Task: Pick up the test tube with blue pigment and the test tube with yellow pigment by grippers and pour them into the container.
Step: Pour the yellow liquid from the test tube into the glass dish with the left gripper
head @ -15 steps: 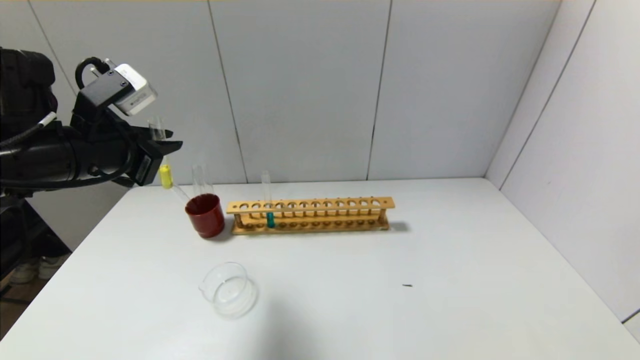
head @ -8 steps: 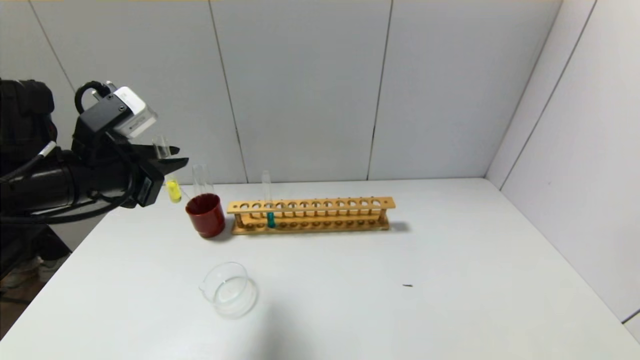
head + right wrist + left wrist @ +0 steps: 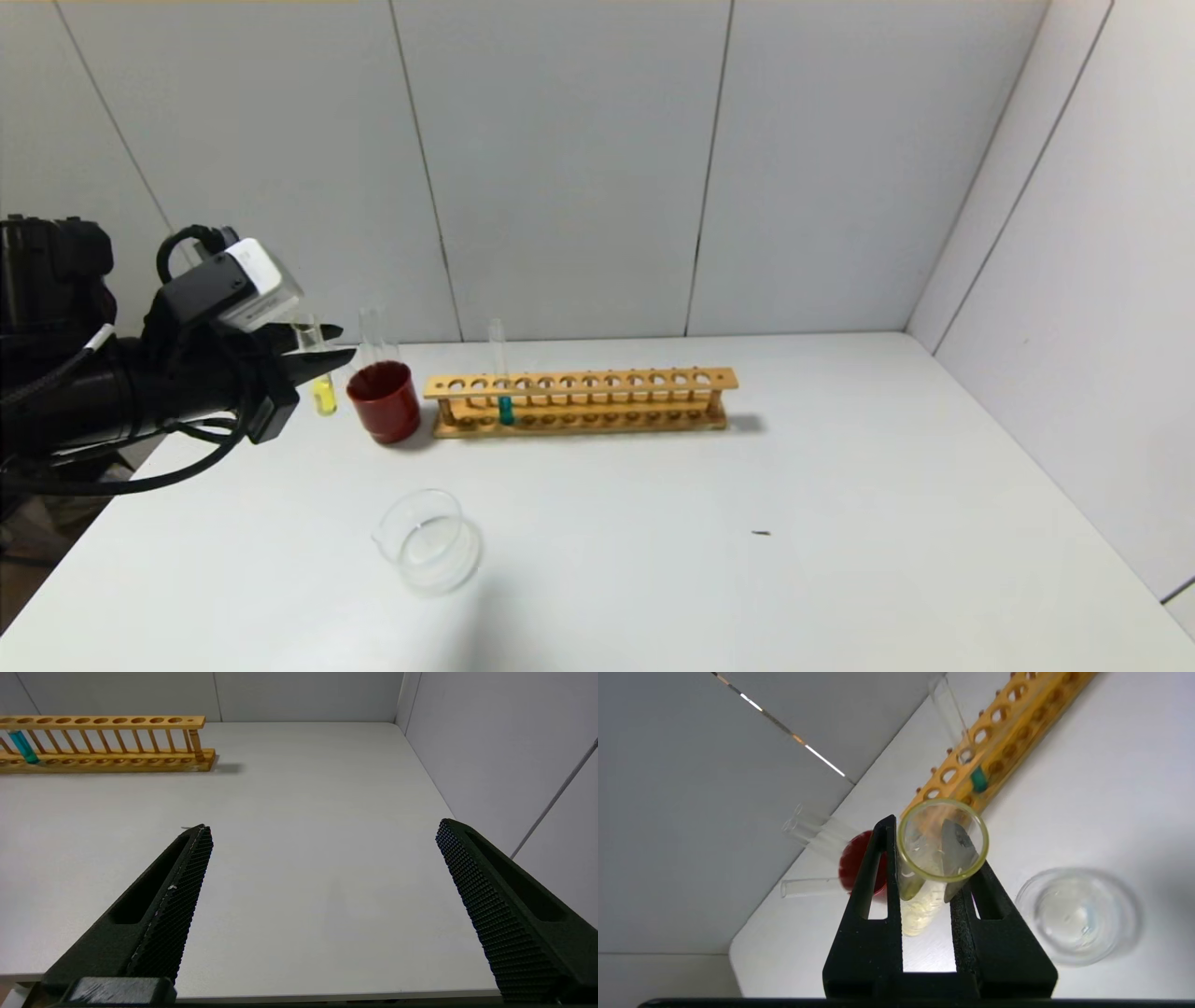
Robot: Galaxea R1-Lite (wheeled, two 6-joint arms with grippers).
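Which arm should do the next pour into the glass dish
Left. The left gripper already grips the test tube with yellow pigment, close to the container. The right gripper is open, holds nothing, and hangs over bare table.

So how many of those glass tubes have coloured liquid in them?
2. The yellow test tube is gripped in the left tool, beside the red cup; the blue test tube stands in the wooden rack. The right tool hangs open over the table.
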